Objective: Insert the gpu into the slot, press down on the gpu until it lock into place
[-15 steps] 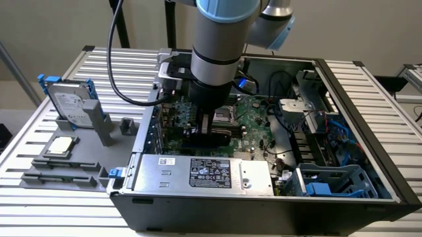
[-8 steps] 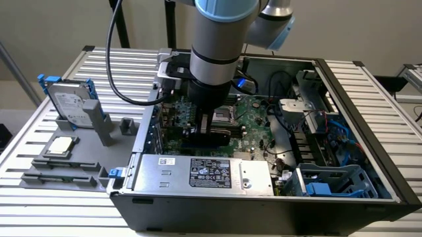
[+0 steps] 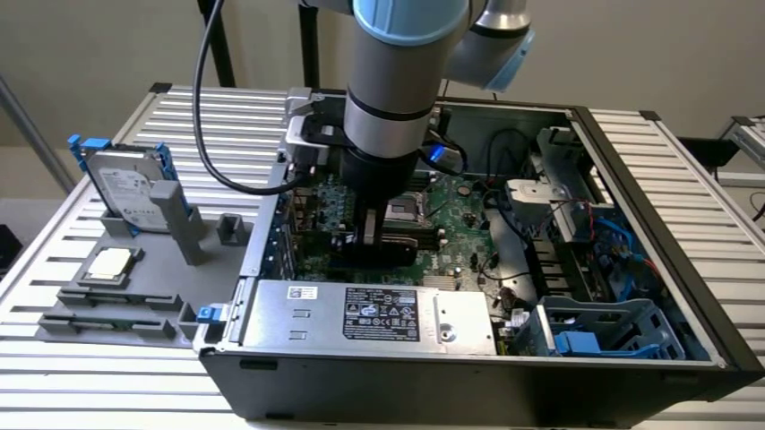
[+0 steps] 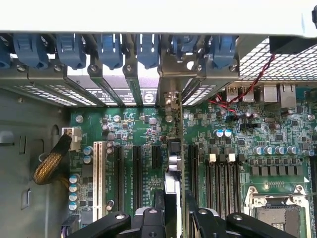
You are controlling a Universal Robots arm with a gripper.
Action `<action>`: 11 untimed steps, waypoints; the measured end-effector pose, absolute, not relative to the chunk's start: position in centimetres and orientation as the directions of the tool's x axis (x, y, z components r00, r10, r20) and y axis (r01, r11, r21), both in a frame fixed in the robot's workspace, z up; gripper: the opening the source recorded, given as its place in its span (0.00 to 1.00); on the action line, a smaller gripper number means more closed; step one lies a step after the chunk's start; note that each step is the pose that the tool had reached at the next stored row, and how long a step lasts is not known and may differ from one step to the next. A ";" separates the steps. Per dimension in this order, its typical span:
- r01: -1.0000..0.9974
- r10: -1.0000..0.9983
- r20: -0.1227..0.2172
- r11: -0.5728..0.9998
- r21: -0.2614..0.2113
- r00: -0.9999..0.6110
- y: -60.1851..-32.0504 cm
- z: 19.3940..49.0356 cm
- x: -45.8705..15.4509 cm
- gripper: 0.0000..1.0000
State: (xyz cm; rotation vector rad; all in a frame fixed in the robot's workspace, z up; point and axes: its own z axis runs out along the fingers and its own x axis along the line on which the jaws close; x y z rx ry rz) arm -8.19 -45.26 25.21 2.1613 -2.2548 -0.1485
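Observation:
The gpu (image 4: 173,161) stands on edge over the green motherboard (image 4: 143,129), and its metal bracket (image 4: 171,99) reaches the case's rear openings. My gripper (image 4: 174,197) comes straight down on it. One black finger (image 4: 159,206) lies on each side of the card, not shut on it. In the exterior view the gripper (image 3: 373,235) is deep inside the open computer case (image 3: 478,376), with the black gpu (image 3: 378,256) under it, low at the board. The slot is hidden beneath the card.
Black expansion slots (image 4: 136,173) and a white one (image 4: 96,173) lie on one side of the card, memory slots (image 4: 223,178) and the CPU socket (image 4: 275,213) on the other. A labelled silver box (image 3: 371,313) fills the left half of the case front. A hard drive (image 3: 125,188) stands outside on the exterior view's left.

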 end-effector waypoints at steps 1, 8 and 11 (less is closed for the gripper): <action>-0.996 -0.998 -0.055 0.040 0.079 -0.044 -45.3 25.2 -8.2 0.26; -0.996 -0.997 -0.055 0.040 0.079 -0.044 -45.3 24.7 -8.2 0.26; -0.996 -0.998 -0.054 0.040 0.079 -0.044 -45.3 24.6 -8.2 0.26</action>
